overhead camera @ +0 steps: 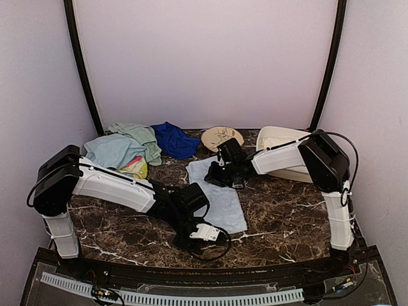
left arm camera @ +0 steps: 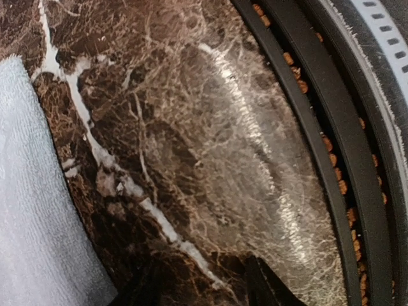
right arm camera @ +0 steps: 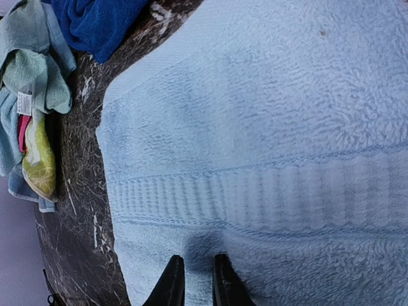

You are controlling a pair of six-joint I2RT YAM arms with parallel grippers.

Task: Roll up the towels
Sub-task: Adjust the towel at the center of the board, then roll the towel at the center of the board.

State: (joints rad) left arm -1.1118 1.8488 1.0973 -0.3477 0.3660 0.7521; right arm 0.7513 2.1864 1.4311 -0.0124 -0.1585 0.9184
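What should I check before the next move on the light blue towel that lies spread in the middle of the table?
1. The light blue towel lies flat, not yet rolled: ok.
2. The right gripper is over the far part of the towel: ok.
3. The right gripper really pinches the cloth: cannot tell; its fingers stand close together just above or on the fabric.
4. The left gripper is on the towel: not ok; it is open over bare marble beside the towel's edge.
5. The other towels lie apart from the spread one, at the far left: ok.
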